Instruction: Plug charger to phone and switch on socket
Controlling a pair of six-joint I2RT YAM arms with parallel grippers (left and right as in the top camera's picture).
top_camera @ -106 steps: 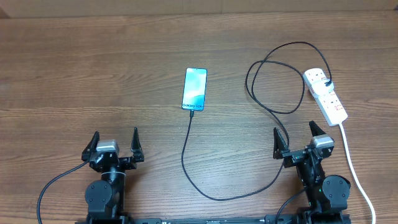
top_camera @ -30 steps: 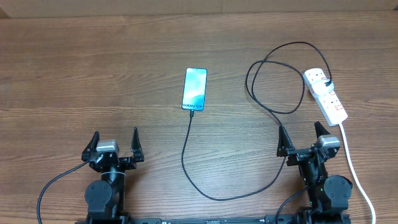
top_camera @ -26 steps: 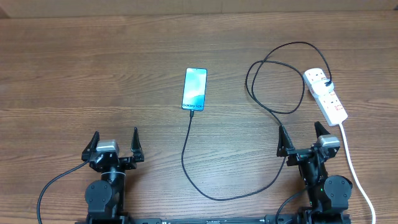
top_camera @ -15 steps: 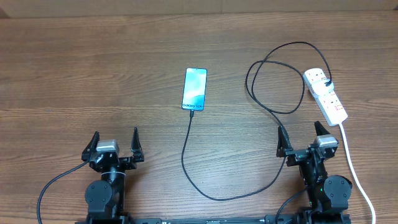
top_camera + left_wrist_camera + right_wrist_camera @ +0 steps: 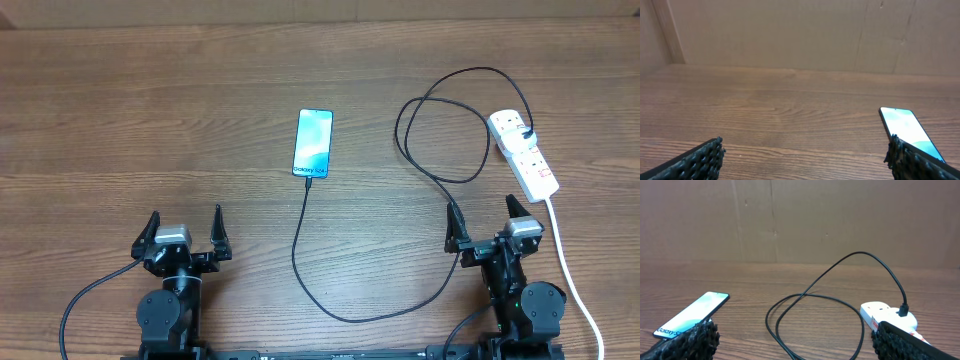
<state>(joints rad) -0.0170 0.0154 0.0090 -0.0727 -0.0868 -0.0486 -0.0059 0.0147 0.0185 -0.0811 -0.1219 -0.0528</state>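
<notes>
Overhead: left jaws open and empty at the desk's (image 5: 120, 120) near edge; phone (image 5: 313, 143) mid-desk, charger (image 5: 293, 250) tip at its lower end; right jaws open, just short of the socket (image 5: 524, 152). Reaching its switch could snag the charger's loop, tugging the tip loose.

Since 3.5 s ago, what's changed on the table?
Only the right gripper moved: it shifted slightly to its right, toward the socket side, open and empty. Left gripper, phone and charger are where they were.
</notes>
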